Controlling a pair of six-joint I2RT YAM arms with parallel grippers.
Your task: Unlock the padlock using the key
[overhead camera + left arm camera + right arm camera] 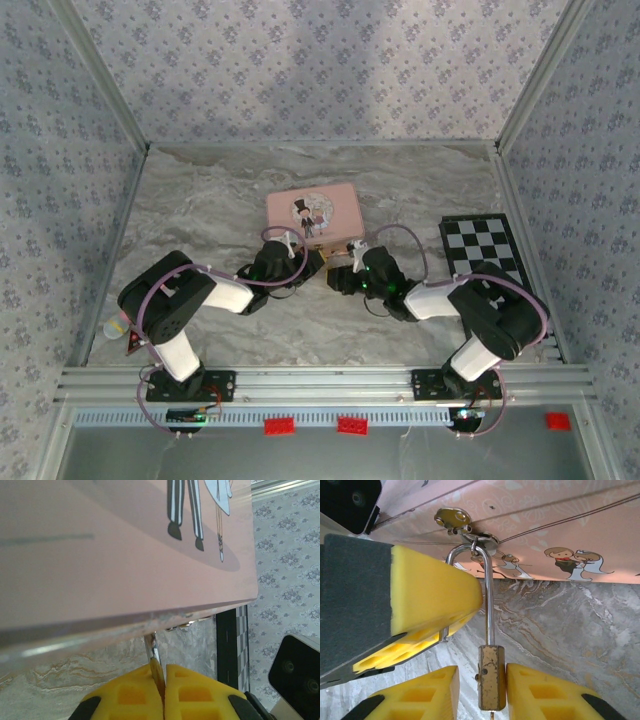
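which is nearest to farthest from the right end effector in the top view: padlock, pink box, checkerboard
1. padlock, right at the right end effector, by the box's near edge
2. pink box, just beyond, to the upper left
3. checkerboard, farthest, out at the table's right side

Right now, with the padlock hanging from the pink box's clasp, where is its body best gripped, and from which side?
Grip the padlock by the two flat sides of its brass body, coming from below, away from the pink box. The shackle hooks through the clasp above, so only the body hangs free; the right gripper fingers already flank it there.
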